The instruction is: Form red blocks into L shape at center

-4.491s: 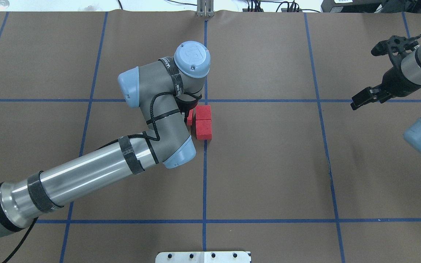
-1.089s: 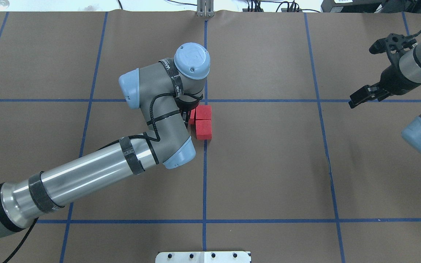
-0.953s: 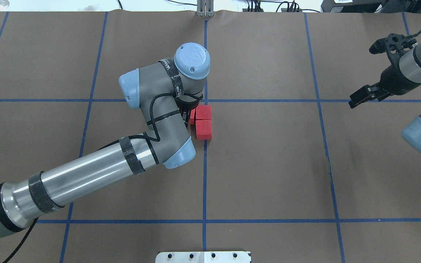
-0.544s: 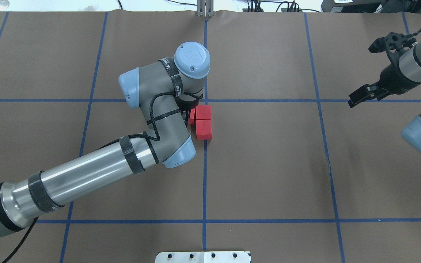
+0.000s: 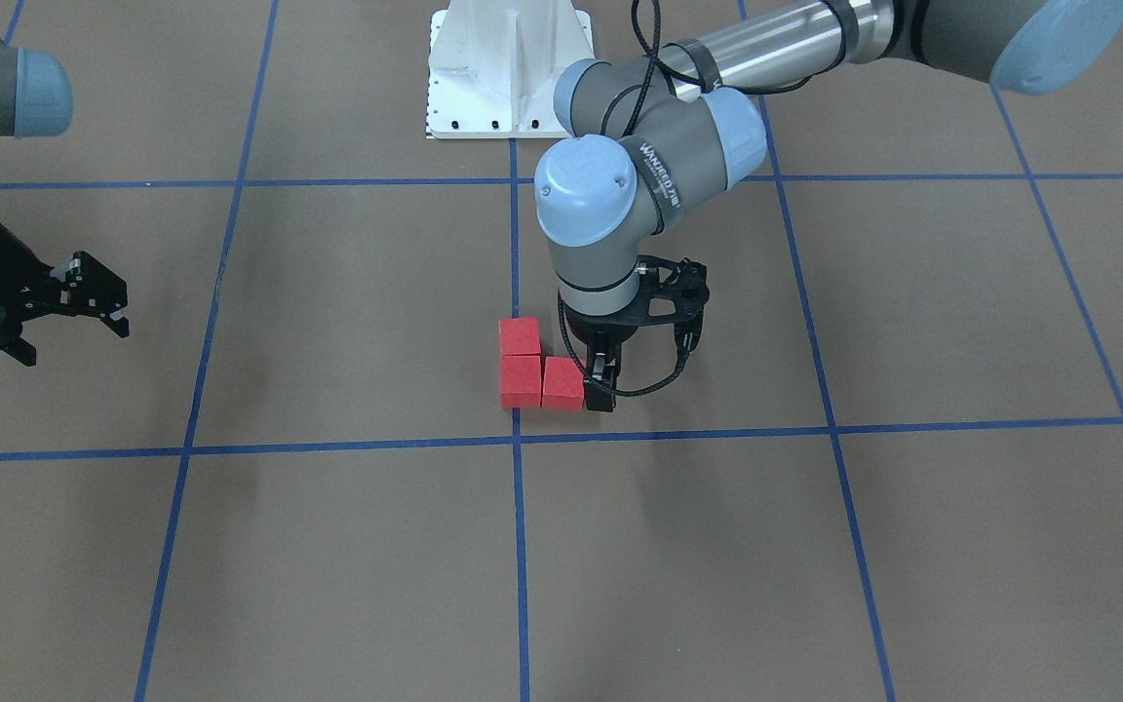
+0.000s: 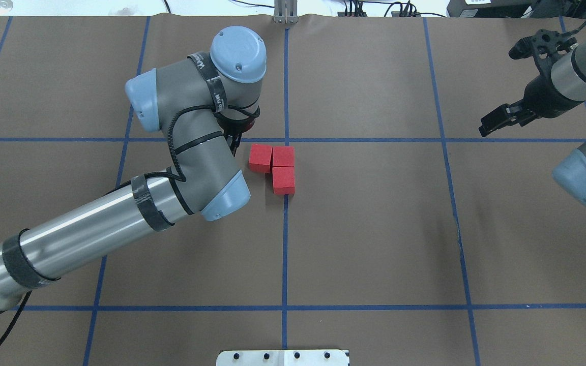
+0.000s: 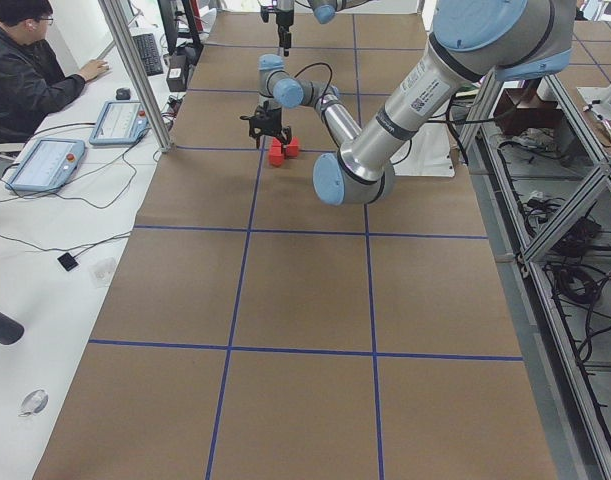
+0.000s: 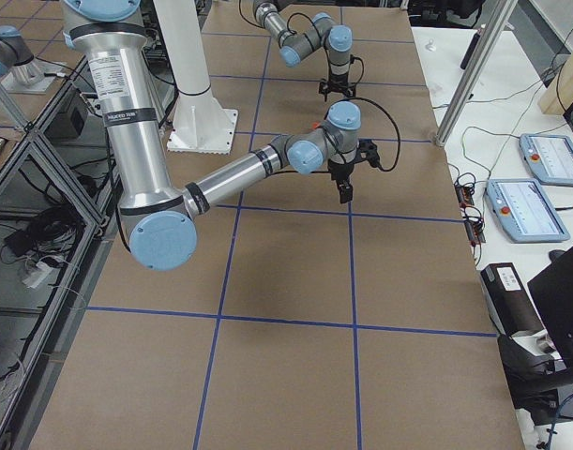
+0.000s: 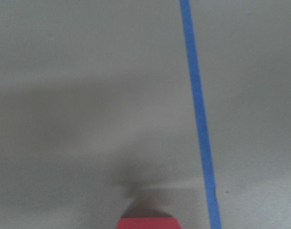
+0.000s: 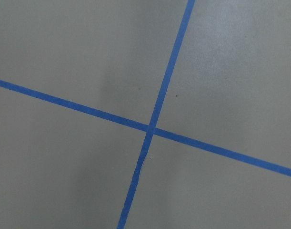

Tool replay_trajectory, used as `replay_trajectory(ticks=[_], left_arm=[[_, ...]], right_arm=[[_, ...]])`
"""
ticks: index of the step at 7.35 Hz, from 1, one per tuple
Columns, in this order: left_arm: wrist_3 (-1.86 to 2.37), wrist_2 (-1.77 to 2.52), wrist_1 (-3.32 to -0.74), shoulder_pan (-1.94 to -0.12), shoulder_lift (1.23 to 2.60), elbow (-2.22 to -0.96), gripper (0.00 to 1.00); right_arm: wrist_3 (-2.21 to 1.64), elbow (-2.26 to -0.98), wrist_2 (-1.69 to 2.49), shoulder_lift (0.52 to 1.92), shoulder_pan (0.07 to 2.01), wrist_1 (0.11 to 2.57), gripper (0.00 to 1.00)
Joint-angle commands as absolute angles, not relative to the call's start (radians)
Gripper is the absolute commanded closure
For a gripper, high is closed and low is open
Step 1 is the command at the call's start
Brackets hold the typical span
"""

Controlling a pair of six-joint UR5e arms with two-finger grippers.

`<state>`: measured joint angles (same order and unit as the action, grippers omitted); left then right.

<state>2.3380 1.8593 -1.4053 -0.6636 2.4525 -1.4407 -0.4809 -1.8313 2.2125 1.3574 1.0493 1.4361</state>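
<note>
- The three red blocks (image 6: 283, 156) lie flat on the brown worktop (image 6: 374, 229) and form an L.
- The corner block sits just on the robot's side of the center (image 6: 286, 140), the crossing of the blue tape lines. It lies close to the crossing but does not cover it.
- A second block touches the corner block on the robot's left. The third touches it on the side nearer the robot, over the lengthwise tape line.
- The left hand (image 5: 602, 388) points down just beside the leftmost block, on that block's outer side. You can see that it grips no block. Its fingers stand wide apart.
- The left wrist view shows bare worktop, one tape line and a red edge at the bottom of the frame.
- The right hand (image 5: 74, 336) is above the worktop, well apart from the blocks on the robot's right. Its fingers are spread and nothing is between them.
- The right wrist view shows another tape crossing (image 10: 150, 128) on the worktop.
</note>
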Motion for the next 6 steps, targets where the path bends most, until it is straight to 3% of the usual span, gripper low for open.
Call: replay_trajectory(ticks=[1, 4, 6], left_arm=[[2.066, 1.858, -1.391, -0.705, 2.271, -1.657, 0.00], [1.500, 1.865, -1.416, -0.771, 1.972, -1.927, 0.00], [1.151, 1.885, -1.440, -0.874, 1.835, -2.005, 0.00]], right_arm=[[-0.477, -1.828, 2.204, 1.348, 1.055, 1.433, 0.01], [-0.474, -1.777, 2.133, 1.355, 1.055, 1.439, 0.01], [-0.480, -1.703, 2.115, 1.356, 1.129, 1.436, 0.01]])
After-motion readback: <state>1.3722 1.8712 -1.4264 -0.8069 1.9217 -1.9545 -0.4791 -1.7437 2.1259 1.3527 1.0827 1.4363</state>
